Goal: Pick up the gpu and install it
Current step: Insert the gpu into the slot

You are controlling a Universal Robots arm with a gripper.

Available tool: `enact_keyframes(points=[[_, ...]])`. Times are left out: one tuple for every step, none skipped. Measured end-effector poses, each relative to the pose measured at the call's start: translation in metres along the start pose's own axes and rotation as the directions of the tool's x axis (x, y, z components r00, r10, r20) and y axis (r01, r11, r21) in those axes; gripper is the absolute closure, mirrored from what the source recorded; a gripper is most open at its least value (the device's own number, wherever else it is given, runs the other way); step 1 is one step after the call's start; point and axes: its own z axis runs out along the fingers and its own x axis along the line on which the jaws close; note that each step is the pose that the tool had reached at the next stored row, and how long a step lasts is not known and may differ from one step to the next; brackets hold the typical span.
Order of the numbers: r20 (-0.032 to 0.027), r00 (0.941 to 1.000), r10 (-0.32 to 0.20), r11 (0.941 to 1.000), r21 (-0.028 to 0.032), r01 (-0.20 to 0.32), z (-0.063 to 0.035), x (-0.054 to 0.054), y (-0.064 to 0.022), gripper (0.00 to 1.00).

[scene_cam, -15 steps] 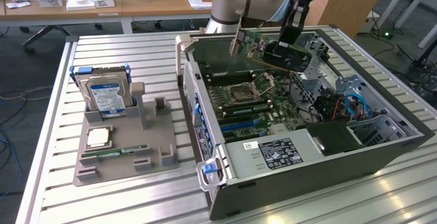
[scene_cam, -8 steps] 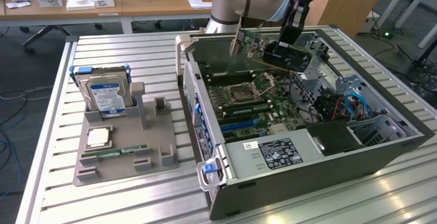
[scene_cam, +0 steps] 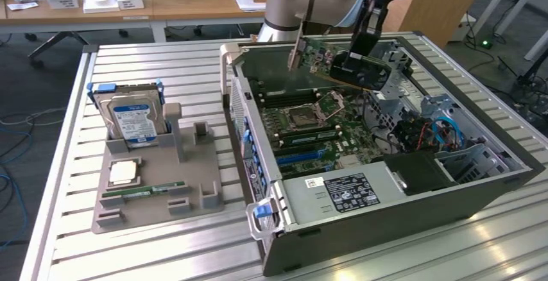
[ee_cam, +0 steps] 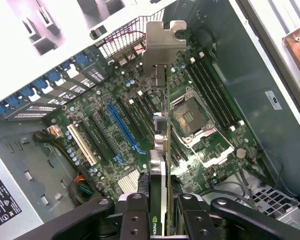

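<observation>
The gpu (scene_cam: 342, 63) hangs in the air above the open computer case (scene_cam: 376, 229), held edge-on over the motherboard (scene_cam: 321, 130). It has a green board, a dark cooler and a silvery bracket (scene_cam: 296, 53) toward the exterior view's left. My gripper (scene_cam: 364, 53) is shut on the dark end of the card. In the wrist view the gpu (ee_cam: 164, 165) runs as a thin edge out from my gripper (ee_cam: 162, 220), its bracket (ee_cam: 162, 42) at the far end. Below it lie the blue slot (ee_cam: 122, 127) and the empty CPU socket (ee_cam: 190, 117).
A grey parts holder (scene_cam: 154, 191) stands at the exterior view's left with a blue-labelled hard drive (scene_cam: 133, 120), a CPU (scene_cam: 124, 173) and a RAM stick (scene_cam: 144, 192). Cables (scene_cam: 432, 133) and the power supply (scene_cam: 351, 194) crowd the case interior. Desks stand behind.
</observation>
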Motion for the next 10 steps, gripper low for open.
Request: enact_keyframes(points=[[-0.0002, 1.0, -0.005, 1.0, -0.0001, 0.005, 0.0, 0.0, 0.0, 0.73], [-0.0005, 0.9999, -0.012, 0.9999, -0.0004, 0.012, 0.0, 0.0, 0.0, 0.73], [-0.0008, 0.9998, -0.019, 0.9998, -0.0006, 0.019, 0.0, 0.0, 0.0, 0.73], [-0.0011, 0.9996, -0.027, 0.9996, -0.0008, 0.027, 0.0001, 0.0, 0.0, 0.73], [-0.0015, 0.9993, -0.036, 0.9993, -0.0011, 0.036, 0.0, 0.0, 0.0, 0.73], [-0.0019, 0.9989, -0.046, 0.9989, -0.0014, 0.046, 0.0001, 0.0, 0.0, 0.73], [-0.0024, 0.9984, -0.056, 0.9984, -0.0017, 0.056, 0.0001, 0.0, 0.0, 0.73], [-0.0028, 0.9977, -0.067, 0.9977, -0.002, 0.067, 0.0001, 0.0, 0.0, 0.73], [-0.0032, 0.997, -0.077, 0.997, -0.0023, 0.077, 0.0001, 0.0, 0.0, 0.73], [-0.0036, 0.9963, -0.086, 0.9963, -0.0026, 0.086, 0.0001, 0.0, 0.0, 0.73]])
